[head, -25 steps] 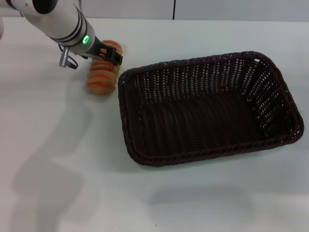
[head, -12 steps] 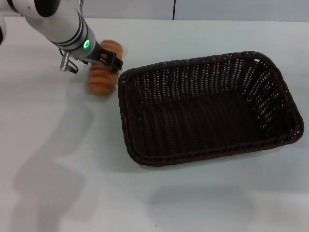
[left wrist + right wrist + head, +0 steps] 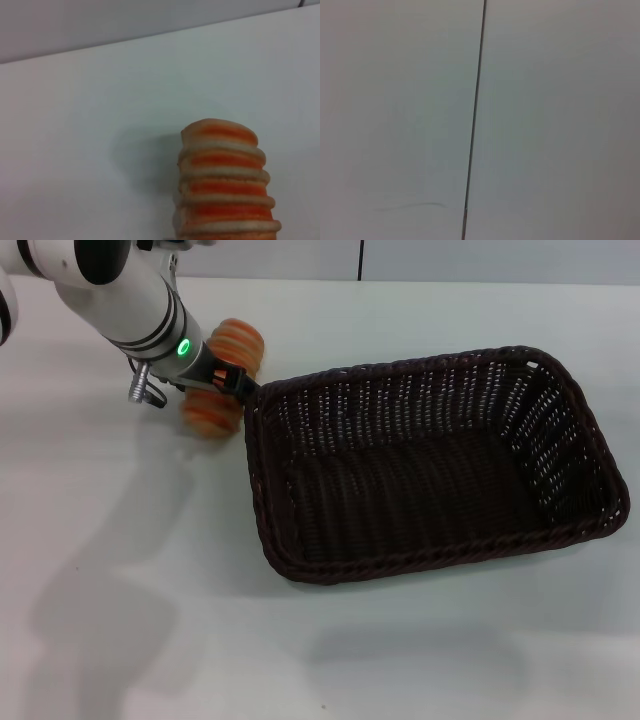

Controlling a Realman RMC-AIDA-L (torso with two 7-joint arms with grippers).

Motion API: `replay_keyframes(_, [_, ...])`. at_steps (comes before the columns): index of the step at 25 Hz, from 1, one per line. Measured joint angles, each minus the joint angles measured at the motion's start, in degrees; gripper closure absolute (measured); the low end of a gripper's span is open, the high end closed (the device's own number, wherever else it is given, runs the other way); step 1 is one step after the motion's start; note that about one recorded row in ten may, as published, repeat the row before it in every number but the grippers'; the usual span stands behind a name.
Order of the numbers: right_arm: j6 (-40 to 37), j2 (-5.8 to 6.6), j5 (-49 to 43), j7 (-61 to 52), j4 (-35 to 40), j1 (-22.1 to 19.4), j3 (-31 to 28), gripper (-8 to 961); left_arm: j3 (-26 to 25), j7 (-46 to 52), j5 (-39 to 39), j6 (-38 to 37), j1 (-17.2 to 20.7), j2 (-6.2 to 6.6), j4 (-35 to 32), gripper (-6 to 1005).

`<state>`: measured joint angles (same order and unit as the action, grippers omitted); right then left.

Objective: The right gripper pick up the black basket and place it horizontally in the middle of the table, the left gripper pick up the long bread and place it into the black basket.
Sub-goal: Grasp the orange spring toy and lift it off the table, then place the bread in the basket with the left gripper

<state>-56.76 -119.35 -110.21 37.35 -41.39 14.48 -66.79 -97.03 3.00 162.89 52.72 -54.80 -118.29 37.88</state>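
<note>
We see the left gripper (image 3: 228,378) closed around the middle of the long bread (image 3: 222,375), which sits tilted just beside the left end of the black basket (image 3: 430,465) lying across the middle of the white table (image 3: 120,570), while the right gripper is out of sight

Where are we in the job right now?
Done: the black basket lies flat mid-table, empty. In hand: the left tool sits across the long bread, which lies beside the basket's rim. Left: lifting the bread into the basket. The right tool is out of view.
</note>
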Motion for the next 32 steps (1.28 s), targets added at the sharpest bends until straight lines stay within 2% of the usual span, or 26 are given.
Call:
replay_keyframes(9, [0.0,0.0,0.0,0.0,0.0,0.1,0.0,566,0.5,-0.2,-0.1,0.1,0.5,0.02,1.0,229])
replay_keyframes(17, [0.0,0.02,0.0,0.0,0.1,0.2,0.0,567,0.4,-0.4,0.2,-0.3,2.0,0.09,4.0,279])
replay_keyframes(20, [0.0,0.07,0.0,0.0,0.1,0.2,0.0,567,-3.6,-3.1,-0.3,0.7,7.1,0.31,14.5,298])
replay_keyframes(21, [0.0,0.09,0.0,0.0,0.1,0.2,0.0,567,-3.6,-3.1,-0.3,0.7,7.1,0.31,14.5,306])
replay_keyframes(22, [0.0,0.09,0.0,0.0,0.1,0.3,0.0,567,-6.8,-6.4,-1.6,2.6,8.8,0.34,18.7,314])
replay_keyframes(23, [0.0,0.09,0.0,0.0,0.1,0.3,0.0,567,-6.8,-6.4,-1.6,2.6,8.8,0.34,18.7,323])
replay_keyframes(25, [0.0,0.09,0.0,0.0,0.1,0.4,0.0,567,-10.2,-11.4,-4.6,5.5,9.9,0.39,22.1,339])
replay_keyframes(27, [0.0,0.09,0.0,0.0,0.2,0.6,-0.1,567,-10.2,-11.4,-4.6,5.5,9.9,0.39,22.1,355])
replay_keyframes(30, [0.0,0.09,0.0,0.0,0.3,0.8,-0.1,566,-22.3,-25.7,-15.2,16.8,10.4,0.51,28.0,379])
replay_keyframes(32, [0.0,0.09,0.0,0.0,0.3,1.0,-0.1,566,-25.8,-30.9,-19.6,23.0,10.4,0.63,30.4,398])
